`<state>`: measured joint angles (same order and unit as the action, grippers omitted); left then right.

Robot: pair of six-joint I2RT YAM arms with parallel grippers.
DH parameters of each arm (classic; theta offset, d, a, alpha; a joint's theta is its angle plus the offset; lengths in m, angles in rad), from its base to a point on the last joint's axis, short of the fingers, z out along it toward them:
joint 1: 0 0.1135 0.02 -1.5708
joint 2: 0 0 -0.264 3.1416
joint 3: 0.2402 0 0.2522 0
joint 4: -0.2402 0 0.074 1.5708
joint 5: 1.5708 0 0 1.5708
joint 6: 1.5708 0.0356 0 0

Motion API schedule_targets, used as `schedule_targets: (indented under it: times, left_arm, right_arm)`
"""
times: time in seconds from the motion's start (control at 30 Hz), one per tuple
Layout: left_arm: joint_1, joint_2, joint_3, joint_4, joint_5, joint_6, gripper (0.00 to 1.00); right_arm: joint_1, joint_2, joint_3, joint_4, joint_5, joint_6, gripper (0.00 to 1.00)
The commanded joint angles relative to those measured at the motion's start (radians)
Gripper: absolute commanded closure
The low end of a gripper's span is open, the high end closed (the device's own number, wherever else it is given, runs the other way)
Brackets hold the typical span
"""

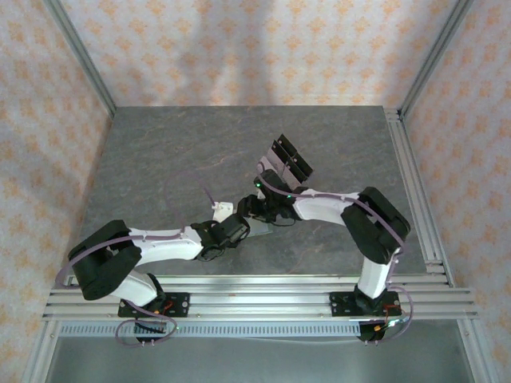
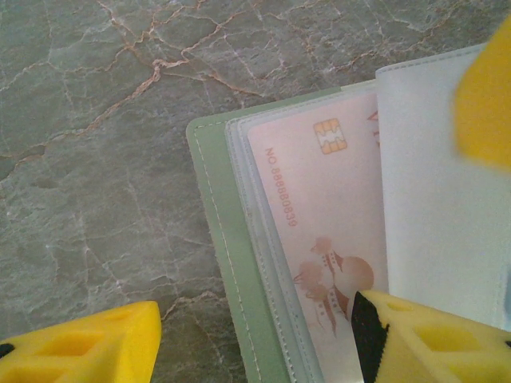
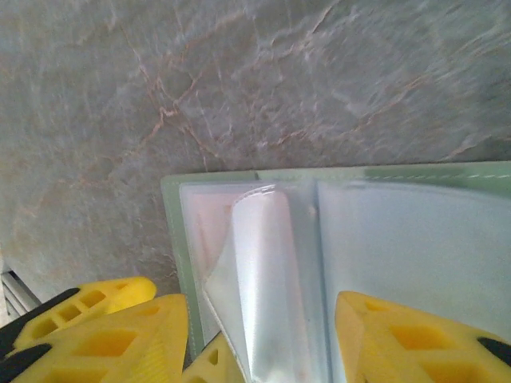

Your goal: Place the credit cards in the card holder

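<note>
Lying open — card holder [image 2: 230,263], card [image 2: 319,231] chip-end up.

— What's the work surface?
— A dark grey stone-look tabletop [image 1: 176,159] with thin rusty veins running through it.
— And around it?
— Cream wallpapered walls [image 1: 239,48] printed with small orange flower motifs, slanting silver aluminium corner posts [image 1: 80,56], and ribbed aluminium rails [image 1: 263,294] along the near edge. The light is soft, with faint shadows on the back wall.
</note>
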<state>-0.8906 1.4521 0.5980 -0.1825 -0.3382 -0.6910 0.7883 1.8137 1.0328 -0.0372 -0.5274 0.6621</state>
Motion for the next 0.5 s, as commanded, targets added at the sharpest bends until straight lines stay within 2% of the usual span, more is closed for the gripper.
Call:
schedule_targets:
  times: [0.0,0.1,0.2,0.27,0.47]
  left_arm:
    - [-0.005,-0.072,-0.018,-0.033,-0.044,-0.008,0.34]
    - [-0.005,-0.174,-0.042,-0.089,-0.062,-0.023,0.30]
    - [-0.005,-0.298,-0.064,-0.166,-0.094,-0.044,0.20]
    - [-0.005,-0.381,-0.067,-0.224,-0.130,-0.056,0.02]
    - [-0.002,-0.565,-0.058,-0.324,-0.263,-0.109,0.00]
  right_arm:
    - [0.031,0.037,0.071,0.017,-0.019,0.020,0.48]
    - [0.054,0.073,0.114,0.027,-0.034,0.040,0.48]
    - [0.069,0.109,0.160,0.028,-0.052,0.059,0.48]
    - [0.071,0.132,0.181,0.038,-0.067,0.079,0.48]
    - [0.063,0.107,0.236,-0.016,-0.067,0.059,0.48]
